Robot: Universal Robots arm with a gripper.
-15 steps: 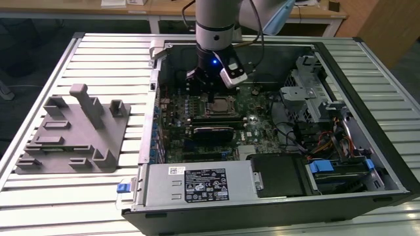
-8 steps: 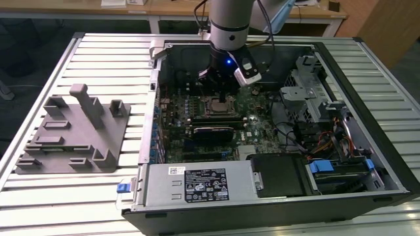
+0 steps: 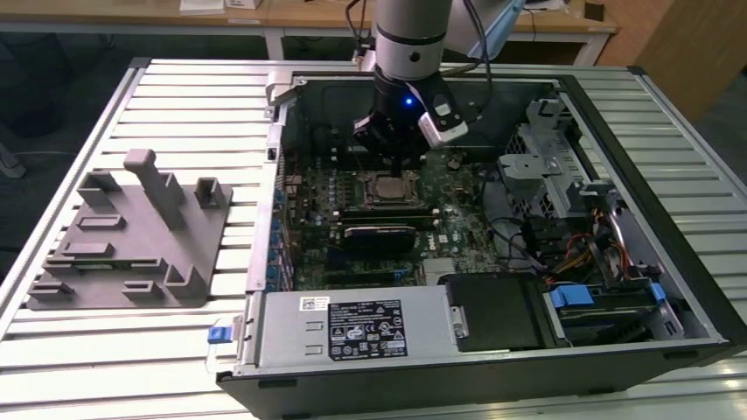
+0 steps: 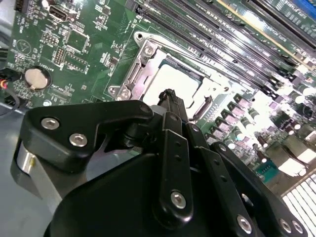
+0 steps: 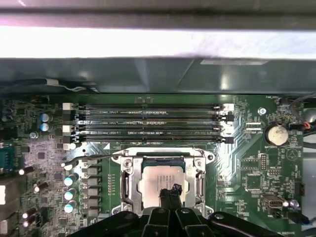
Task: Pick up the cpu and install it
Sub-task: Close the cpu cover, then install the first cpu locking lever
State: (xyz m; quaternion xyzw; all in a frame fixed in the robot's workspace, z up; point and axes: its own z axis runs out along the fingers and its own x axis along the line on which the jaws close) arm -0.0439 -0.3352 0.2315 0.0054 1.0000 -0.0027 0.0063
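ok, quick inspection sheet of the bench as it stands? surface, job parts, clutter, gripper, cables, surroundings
Surface: slatted metal table, with an open computer case lying on it.
Job's things: the cpu lies in its socket on the green board.
Clutter: a grey tray with upright posts, beside the case on the exterior view's left.
Grippers: the gripper is shut, tips right over the cpu; whether they touch it cannot be told.
Cables: coloured wires inside the case, on the exterior view's right.
Surroundings: a wooden desk behind the table.
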